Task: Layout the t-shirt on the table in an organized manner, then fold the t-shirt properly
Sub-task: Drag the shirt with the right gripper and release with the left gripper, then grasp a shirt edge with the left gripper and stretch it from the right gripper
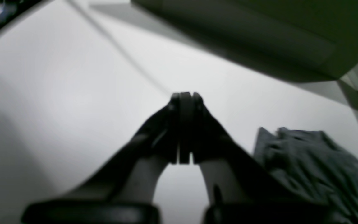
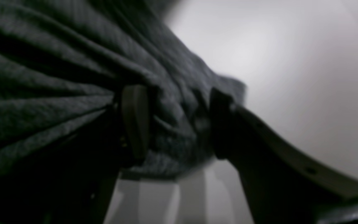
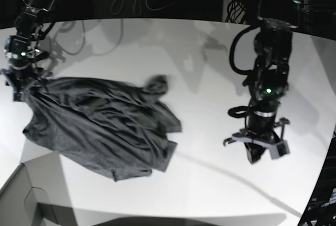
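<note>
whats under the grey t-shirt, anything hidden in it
The crumpled dark charcoal knit t-shirt lies on the smooth white table; only bare tabletop shows around it. Its bunched folds cover whatever is beneath, so nothing more can be confirmed. One corner is bunched in the right gripper.

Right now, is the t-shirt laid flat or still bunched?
Bunched. The t-shirt lies rumpled and creased on the table, one end gathered in the right gripper.
</note>
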Available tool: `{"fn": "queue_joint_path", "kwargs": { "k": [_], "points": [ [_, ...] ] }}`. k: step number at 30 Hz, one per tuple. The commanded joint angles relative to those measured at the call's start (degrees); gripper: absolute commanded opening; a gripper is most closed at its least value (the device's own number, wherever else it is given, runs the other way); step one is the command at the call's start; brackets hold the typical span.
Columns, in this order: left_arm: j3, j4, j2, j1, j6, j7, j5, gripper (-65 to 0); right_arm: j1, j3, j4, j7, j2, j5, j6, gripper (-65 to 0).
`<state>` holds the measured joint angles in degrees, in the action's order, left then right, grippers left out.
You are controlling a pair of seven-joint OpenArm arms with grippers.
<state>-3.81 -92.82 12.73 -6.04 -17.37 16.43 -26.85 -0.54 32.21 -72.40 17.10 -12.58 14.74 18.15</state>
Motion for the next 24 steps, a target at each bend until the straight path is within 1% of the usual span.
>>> {"fn": "queue_joint_path", "kwargs": {
  "k": [1, 3, 5, 8, 10, 11, 13, 15, 16, 18, 20, 24],
  "points": [
    [0.2, -0.3, 0.3, -1.1, 0.4, -1.2, 0.3, -64.5, 0.5, 1.2, -3.7, -2.0, -0.1, -0.9, -0.6, -37.3],
    [0.2, 0.6, 0.3, -1.0, 0.4, -1.2, 0.3, -64.4, -0.9, 2.5, -9.5, -2.3, 2.6, -0.9, -0.6, -37.3],
    [0.3, 1.6, 0.5, -0.6, 0.4, -1.2, 0.3, -61.9, -2.7, 2.4, -15.5, -2.4, 5.0, -1.0, -0.6, -37.2],
    [3.0, 2.0, 0.5, 1.0, 0.4, -1.2, 0.3, -52.8, -5.7, -0.3, -23.5, -2.4, 9.2, -1.0, -0.3, -37.2],
    [5.8, 2.1, 0.5, 1.7, 0.4, -1.2, 0.3, -44.7, -8.3, -4.6, -27.7, -2.4, 11.5, -1.0, -0.3, -37.1],
    [7.0, 2.1, 0.3, 2.1, 0.4, -1.2, 0.3, -41.2, -9.8, -8.2, -29.0, -2.2, 12.1, -1.0, -0.2, -36.9],
    [8.8, 2.1, 0.4, 3.5, 0.4, -1.2, 0.3, -36.4, -12.6, -16.1, -30.2, -2.0, 12.3, -0.8, -0.2, -34.1],
    [10.7, 2.1, 0.4, 4.6, 0.4, -1.2, 0.3, -35.0, -14.1, -23.1, -30.1, -1.9, 12.3, -0.7, -0.2, -29.9],
    [11.5, 2.1, 0.4, 5.0, 0.4, -1.2, 0.3, -34.9, -14.5, -25.5, -29.7, -1.9, 12.3, -0.7, -0.2, -28.5],
    [12.7, 1.9, 0.4, 6.1, 0.4, -1.2, 0.3, -34.8, -14.5, -29.0, -28.6, -1.9, 12.3, -0.7, -0.2, -26.2],
    [13.6, 1.5, 0.4, 7.2, 0.4, -1.2, 0.3, -34.8, -14.2, -31.1, -26.5, -1.9, 12.4, -0.6, -0.3, -25.6],
    [14.4, 1.4, 0.4, 9.3, 0.4, -1.2, 0.3, -34.8, -10.4, -32.5, -19.6, -1.9, 12.4, -0.6, -0.3, -25.6]
  ]
}}
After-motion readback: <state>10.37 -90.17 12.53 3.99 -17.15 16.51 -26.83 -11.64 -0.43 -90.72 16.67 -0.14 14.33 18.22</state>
